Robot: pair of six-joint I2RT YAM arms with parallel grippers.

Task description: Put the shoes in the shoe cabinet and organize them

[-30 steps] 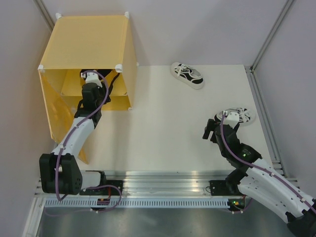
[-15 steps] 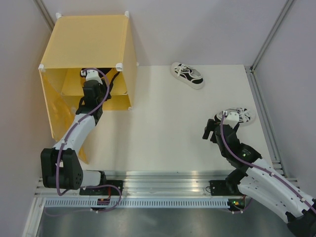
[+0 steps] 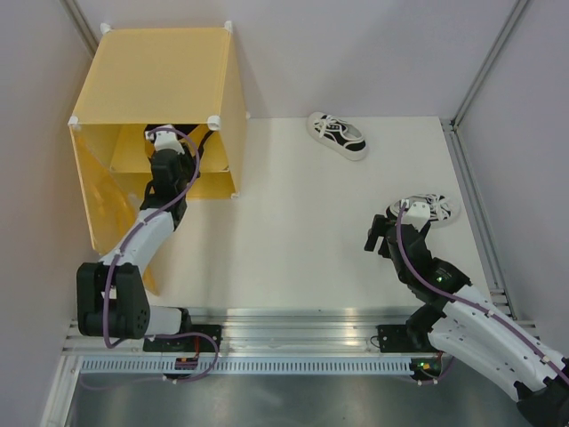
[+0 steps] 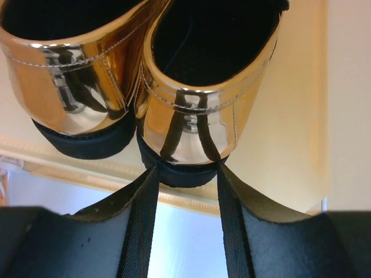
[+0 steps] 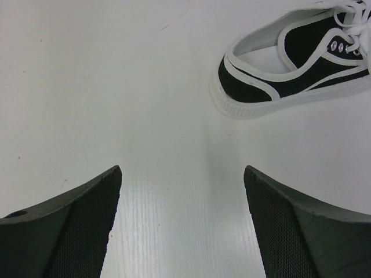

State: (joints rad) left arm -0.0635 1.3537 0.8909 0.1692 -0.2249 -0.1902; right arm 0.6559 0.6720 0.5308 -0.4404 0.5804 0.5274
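Though both gold loafers (image 4: 197,87) sit in the shoe cabinet (image 3: 151,71) (left pincer (image 4: 185,174), hold unclear), two sneakers (image 3: 338,135) lie outside at right; right pincer (image 5: 181,171) gapes empty.

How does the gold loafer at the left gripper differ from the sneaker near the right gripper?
The gold loafer is shiny metallic; the sneaker is black and white with laces. The loafer sits in the shoe cabinet beside its mate; the sneaker on the table. The left gripper flanks the loafer's heel; the open right gripper is clear of the sneaker. Both stand upright.
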